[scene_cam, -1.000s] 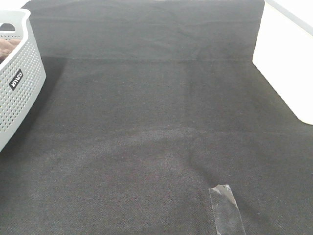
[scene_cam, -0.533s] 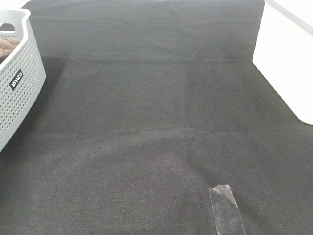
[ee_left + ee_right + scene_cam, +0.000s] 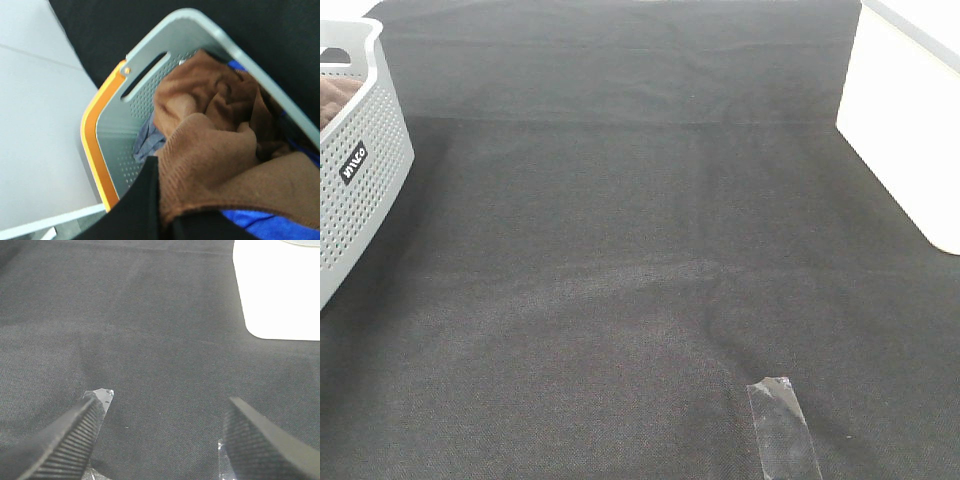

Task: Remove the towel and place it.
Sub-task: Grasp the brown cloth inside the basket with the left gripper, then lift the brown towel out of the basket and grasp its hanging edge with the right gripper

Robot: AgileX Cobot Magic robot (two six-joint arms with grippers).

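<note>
The towel (image 3: 210, 150) is hanging from the left tool, being lifted out of the perforated laundry basket (image 3: 107, 145); the left tool (image 3: 165, 220) is seemingly clenching a fold of it; the right tool (image 3: 165, 430) is hanging released over the dark table (image 3: 650, 230); finishing the lift and placing are both remaining.

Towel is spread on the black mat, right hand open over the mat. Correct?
No. The towel is hanging from the left hand over the basket, not on the black mat; the left wrist view shows it. The right hand is open over the mat, as stated.
</note>
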